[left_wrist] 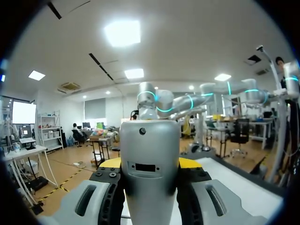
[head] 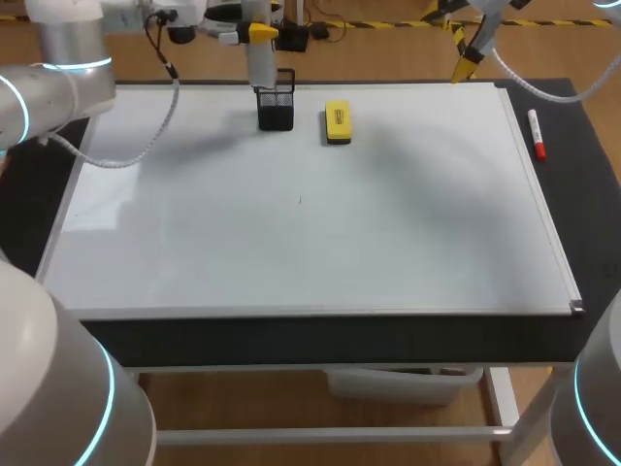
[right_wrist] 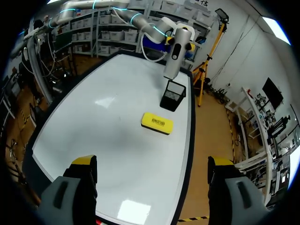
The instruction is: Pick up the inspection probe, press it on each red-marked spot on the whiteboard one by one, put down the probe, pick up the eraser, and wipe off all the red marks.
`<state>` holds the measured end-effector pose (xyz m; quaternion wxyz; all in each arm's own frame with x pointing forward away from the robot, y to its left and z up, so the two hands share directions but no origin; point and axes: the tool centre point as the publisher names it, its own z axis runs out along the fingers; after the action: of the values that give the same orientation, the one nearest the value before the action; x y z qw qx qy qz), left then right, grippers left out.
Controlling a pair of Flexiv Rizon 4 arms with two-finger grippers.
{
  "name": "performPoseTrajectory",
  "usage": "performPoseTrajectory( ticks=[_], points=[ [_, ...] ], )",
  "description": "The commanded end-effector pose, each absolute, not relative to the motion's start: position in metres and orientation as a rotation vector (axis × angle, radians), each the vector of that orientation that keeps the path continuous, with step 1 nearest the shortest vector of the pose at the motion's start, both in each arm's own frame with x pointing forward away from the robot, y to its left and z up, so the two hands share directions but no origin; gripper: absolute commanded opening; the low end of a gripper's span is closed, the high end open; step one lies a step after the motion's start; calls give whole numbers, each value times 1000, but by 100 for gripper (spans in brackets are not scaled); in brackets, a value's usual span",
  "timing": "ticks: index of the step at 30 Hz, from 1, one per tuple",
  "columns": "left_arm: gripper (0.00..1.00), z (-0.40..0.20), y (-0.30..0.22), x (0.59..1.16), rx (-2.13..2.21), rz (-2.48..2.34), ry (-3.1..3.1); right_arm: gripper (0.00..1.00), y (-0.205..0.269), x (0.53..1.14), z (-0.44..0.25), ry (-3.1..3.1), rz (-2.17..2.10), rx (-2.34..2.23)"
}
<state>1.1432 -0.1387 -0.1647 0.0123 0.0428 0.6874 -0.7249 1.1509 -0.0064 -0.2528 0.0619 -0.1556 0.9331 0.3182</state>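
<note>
My left gripper (head: 260, 33) is shut on the grey inspection probe (head: 262, 63), which hangs upright with its lower end at the top of the black mesh holder (head: 277, 108) at the whiteboard's (head: 291, 252) far edge. In the left wrist view the probe (left_wrist: 150, 173) fills the gap between the yellow tips of the gripper (left_wrist: 150, 163). The yellow eraser (head: 337, 122) lies just right of the holder. My right gripper (head: 466, 66) hangs open and empty above the board's far right corner. From there I see the eraser (right_wrist: 157, 123), holder (right_wrist: 172, 96) and probe (right_wrist: 172, 58) ahead of the right gripper (right_wrist: 153, 161). No red marks show on the board.
A red-capped marker (head: 536, 134) lies on the dark table strip right of the board. A tiny dark speck (head: 300, 201) sits near the board's middle. The board's raised frame runs along its front edge (head: 320, 313).
</note>
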Motion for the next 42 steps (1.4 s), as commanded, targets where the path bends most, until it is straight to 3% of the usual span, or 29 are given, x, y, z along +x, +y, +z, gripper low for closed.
performPoseTrajectory(
  ticks=[1,42],
  points=[
    [0,-171,-147,1159,202,-2304,2159,100,-7,1151,-252,2825,957,-474],
    [0,-232,-152,1202,178,-2387,2185,100,-7,1151,-252,2825,957,-474]
  ],
)
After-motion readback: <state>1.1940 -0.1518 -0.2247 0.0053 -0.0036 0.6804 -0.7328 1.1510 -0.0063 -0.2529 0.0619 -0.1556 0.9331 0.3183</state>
